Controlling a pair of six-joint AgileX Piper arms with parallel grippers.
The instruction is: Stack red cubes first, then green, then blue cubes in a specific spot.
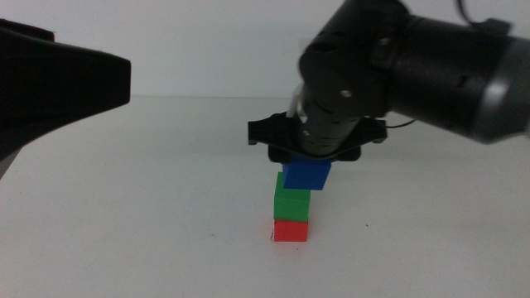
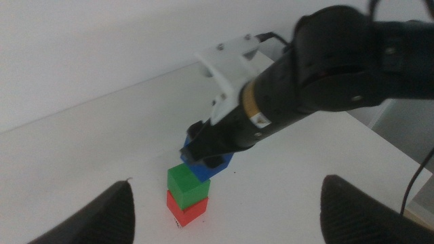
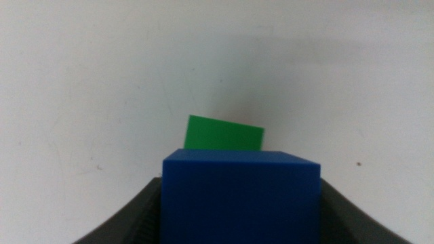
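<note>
On the white table stands a red cube (image 1: 291,230) with a green cube (image 1: 291,202) stacked on top of it. The same pair shows in the left wrist view, red cube (image 2: 188,207) under green cube (image 2: 187,181). My right gripper (image 1: 308,165) is shut on the blue cube (image 1: 306,175), which hangs just above the green one, offset a little to the right and slightly tilted. From the right wrist the blue cube (image 3: 241,196) fills the space between the jaws, with the green cube (image 3: 224,133) beyond it. My left gripper (image 2: 224,210) waits open, back from the stack.
The left arm's dark body (image 1: 50,87) fills the upper left of the middle view. The right arm (image 1: 414,66) reaches in from the upper right. A white wall stands behind the table (image 1: 124,215).
</note>
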